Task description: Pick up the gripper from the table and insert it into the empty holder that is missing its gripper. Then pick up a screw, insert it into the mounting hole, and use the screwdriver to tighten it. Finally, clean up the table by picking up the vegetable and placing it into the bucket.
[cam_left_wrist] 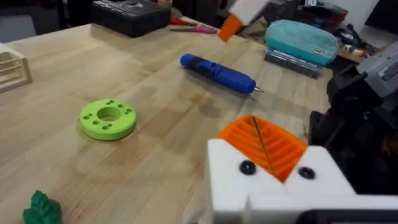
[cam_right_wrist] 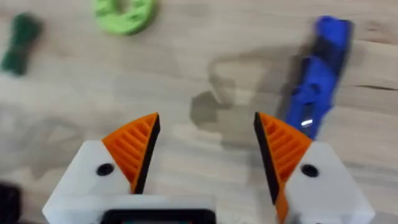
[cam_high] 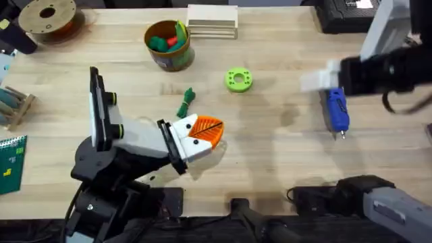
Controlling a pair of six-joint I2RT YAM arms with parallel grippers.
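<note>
The blue screwdriver (cam_high: 336,111) lies on the table at the right, bit toward the front edge. My right gripper (cam_high: 315,81) hovers just beyond and left of it. In the right wrist view this gripper (cam_right_wrist: 205,149) is open, with the screwdriver (cam_right_wrist: 317,81) off to one side of its orange pads. My left gripper (cam_high: 216,128) hovers above the table's middle, shut on nothing, its pads (cam_left_wrist: 273,149) pressed together. The dark green vegetable (cam_high: 187,102) lies just behind it. The bucket (cam_high: 167,55) stands at the back. A loose gripper piece, an empty holder and a screw are out of view.
A bright green disc (cam_high: 238,79) lies between the vegetable and the screwdriver. The bucket holds toy vegetables. A filament spool (cam_high: 47,17) sits back left and a wooden block (cam_high: 212,20) behind the bucket. Bare wood lies between the two grippers.
</note>
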